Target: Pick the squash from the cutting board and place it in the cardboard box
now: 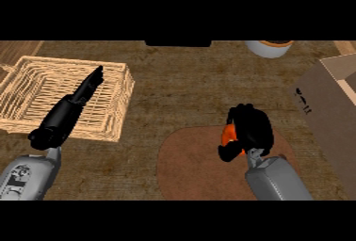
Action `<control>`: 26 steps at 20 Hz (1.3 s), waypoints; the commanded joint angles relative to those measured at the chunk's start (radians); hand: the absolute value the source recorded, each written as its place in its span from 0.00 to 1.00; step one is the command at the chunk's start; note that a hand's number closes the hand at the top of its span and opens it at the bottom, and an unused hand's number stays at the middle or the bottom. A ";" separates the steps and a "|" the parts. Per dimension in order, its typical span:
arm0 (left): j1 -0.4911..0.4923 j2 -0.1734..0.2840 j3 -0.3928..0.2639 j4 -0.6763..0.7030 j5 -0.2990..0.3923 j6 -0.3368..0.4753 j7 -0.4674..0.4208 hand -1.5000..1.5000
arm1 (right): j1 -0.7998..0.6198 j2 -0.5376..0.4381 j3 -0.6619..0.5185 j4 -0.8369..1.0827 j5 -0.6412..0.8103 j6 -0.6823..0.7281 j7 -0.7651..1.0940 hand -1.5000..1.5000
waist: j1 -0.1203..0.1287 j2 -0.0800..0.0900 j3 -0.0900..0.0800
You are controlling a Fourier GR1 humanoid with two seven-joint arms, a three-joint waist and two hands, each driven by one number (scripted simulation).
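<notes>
Squash [229, 135] sat gripped in my right robot hand [249, 129] over the board [188, 164], grasp done by my reckoning, with the carry to the box [330, 117] left, while my left robot hand [73, 110] lay straight-fingered over the basket [28, 89].

Bare table [188, 89] between wicker basket [104, 101] at left and cardboard box [327, 117] at right: wide lane, nothing standing in it. From round cutting board [191, 164] toward the box, only a narrow strip of table, then the box's brown side wall rising as a barrier. White cup [270, 48] near far edge, well apart from the box's near corner. Dark block [178, 43] at far middle edge. Left hand [87, 89] stretched over the basket, closing off that side.
</notes>
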 commanded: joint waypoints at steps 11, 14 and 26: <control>-0.008 -0.004 0.031 -0.003 -0.012 -0.028 0.023 0.50 | -0.468 -0.074 -0.150 0.355 0.053 -0.204 -0.250 1.00 | -0.015 -0.004 0.003; 0.046 -0.027 0.008 -0.044 -0.035 -0.006 0.033 0.50 | -0.475 -0.117 -0.218 0.246 0.034 -0.185 -0.191 1.00 | -0.024 -0.009 0.003; 0.055 -0.023 0.031 -0.067 -0.027 -0.037 0.028 0.50 | -0.428 -0.274 -0.531 0.194 0.010 -0.366 -0.032 1.00 | -0.027 -0.006 0.003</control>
